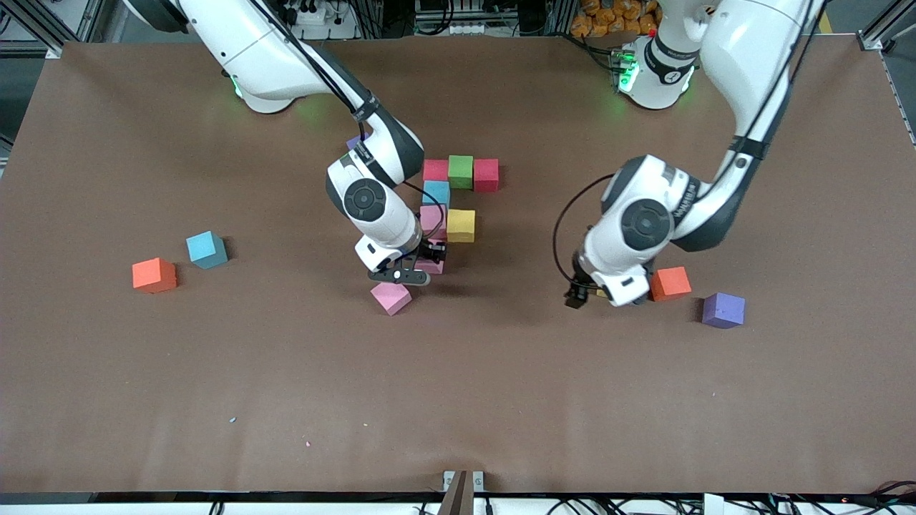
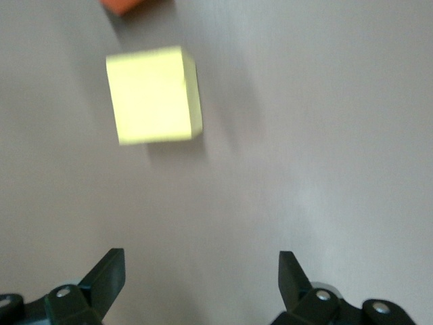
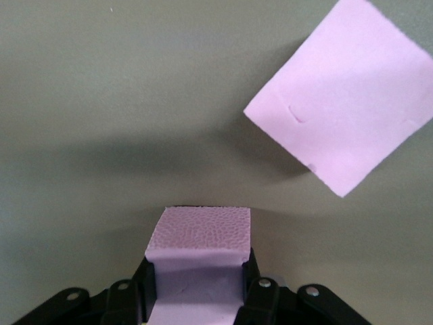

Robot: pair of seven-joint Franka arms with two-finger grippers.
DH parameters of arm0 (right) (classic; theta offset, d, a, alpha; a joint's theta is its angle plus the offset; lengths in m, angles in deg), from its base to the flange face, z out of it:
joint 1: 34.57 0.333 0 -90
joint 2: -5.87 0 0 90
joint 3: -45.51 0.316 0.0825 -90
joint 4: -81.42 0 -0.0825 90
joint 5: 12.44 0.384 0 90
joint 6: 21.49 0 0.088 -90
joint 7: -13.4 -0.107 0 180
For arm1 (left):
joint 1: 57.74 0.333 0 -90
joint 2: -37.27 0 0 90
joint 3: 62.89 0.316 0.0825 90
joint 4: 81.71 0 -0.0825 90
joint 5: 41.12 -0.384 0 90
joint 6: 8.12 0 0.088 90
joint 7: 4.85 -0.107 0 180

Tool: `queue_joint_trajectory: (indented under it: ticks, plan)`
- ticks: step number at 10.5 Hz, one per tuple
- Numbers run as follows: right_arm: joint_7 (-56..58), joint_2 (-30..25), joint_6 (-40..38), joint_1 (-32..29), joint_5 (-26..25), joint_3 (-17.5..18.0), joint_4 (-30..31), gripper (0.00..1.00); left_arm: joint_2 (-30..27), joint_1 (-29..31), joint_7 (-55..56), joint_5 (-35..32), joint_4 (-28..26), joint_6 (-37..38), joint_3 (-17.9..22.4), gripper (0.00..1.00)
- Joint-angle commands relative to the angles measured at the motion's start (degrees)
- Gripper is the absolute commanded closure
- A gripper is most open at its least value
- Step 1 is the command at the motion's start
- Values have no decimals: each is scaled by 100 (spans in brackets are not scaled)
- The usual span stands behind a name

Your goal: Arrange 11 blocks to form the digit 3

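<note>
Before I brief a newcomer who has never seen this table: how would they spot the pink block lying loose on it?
Start at the cluster of coloured blocks in the middle of the table. The right tool hangs at its edge nearer the front camera, shut on one pink block. The loose pink block lies just nearer the camera, alone and turned askew, unlike the squared-up cluster.

- A wide, matte brown table top [image 1: 215, 400] fills nearly the whole front view, evenly lit, with soft shadows.
- Silver aluminium frame rails [image 1: 43, 28] run along its top corners.
- Black cables [image 1: 630, 504] trail below the nearest edge.
- A pile of small orange objects [image 1: 608, 18] sits above the top edge.
</note>
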Motion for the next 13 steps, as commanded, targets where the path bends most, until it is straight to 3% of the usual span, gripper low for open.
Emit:
queue_joint_trajectory:
  ticks: [1, 2, 6, 7, 10, 13]
  plan:
    - [-96, 96, -474, 66, -115, -217, -370, 94, 25, 238, 220, 68, -189, -2, -59, 0]
    - [-87, 96, -764, 66, -123, -262, -563, 94, -36, 378, 283, 69, -339, -90, -50, 0]
    - [186, 157, -661, 144, -492, -350, -644, 95, -335, 844, 319, 25, -1086, -565, -50, 0]
    - [186, 201, -661, 206, -658, -350, -723, 100, -353, 932, 319, 7, -1165, -626, -50, 0]
    - [159, 447, -714, 365, -668, -350, -1075, 100, -353, 924, 319, -71, -1333, -996, -41, 0]
    - [186, 518, -810, 382, -668, -351, -1075, 100, -335, 933, 319, -642, -1535, -1101, -59, 0]
